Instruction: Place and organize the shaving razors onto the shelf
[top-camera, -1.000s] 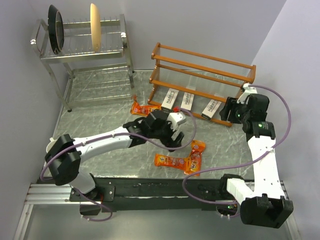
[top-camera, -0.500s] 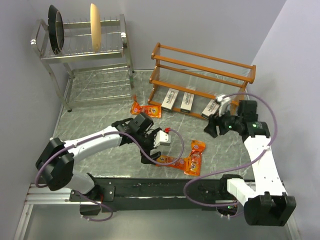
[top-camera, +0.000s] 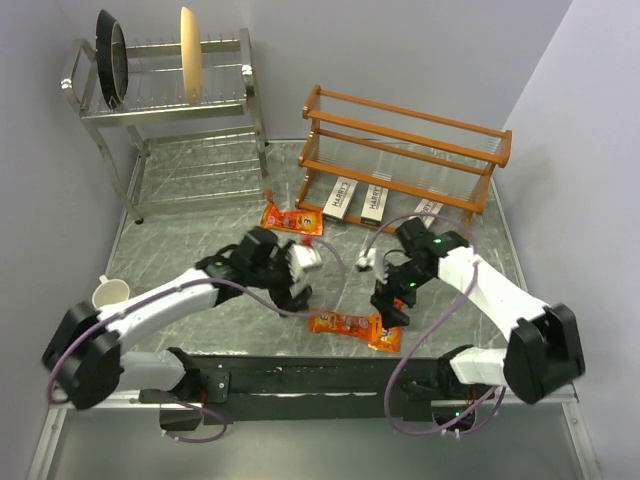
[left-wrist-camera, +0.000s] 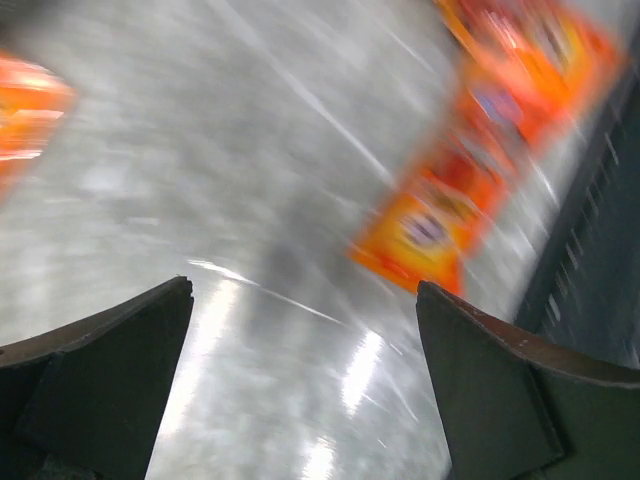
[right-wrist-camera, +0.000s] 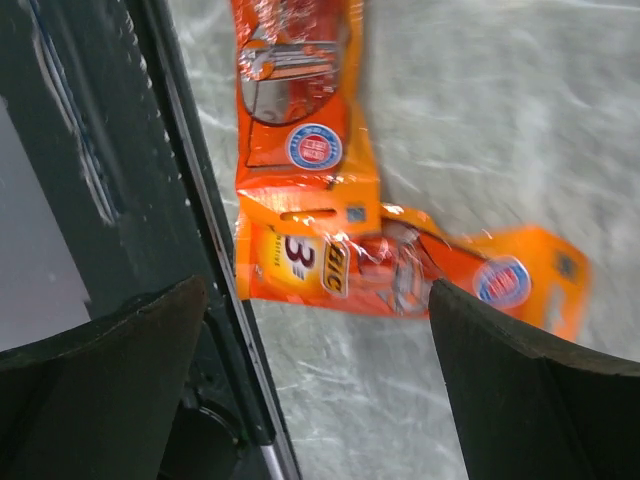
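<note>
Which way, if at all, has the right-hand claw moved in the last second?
Yes. The right gripper has swung away from the wooden shelf, leaving its right end for the near edge of the table, and is now above the orange packs.

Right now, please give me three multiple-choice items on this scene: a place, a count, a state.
1. Where do the two overlapping orange packs lie? A by the back wall; B near the front edge of the table; C far left.
2. Orange packs in the top view? A two; B three; C five.
3. The right pincer is: A open; B shut on a pack; C out of view.
Key: B, the top view shows them at the near edge; B, a third pack lies farther back; A, its fingers stand wide apart.
</note>
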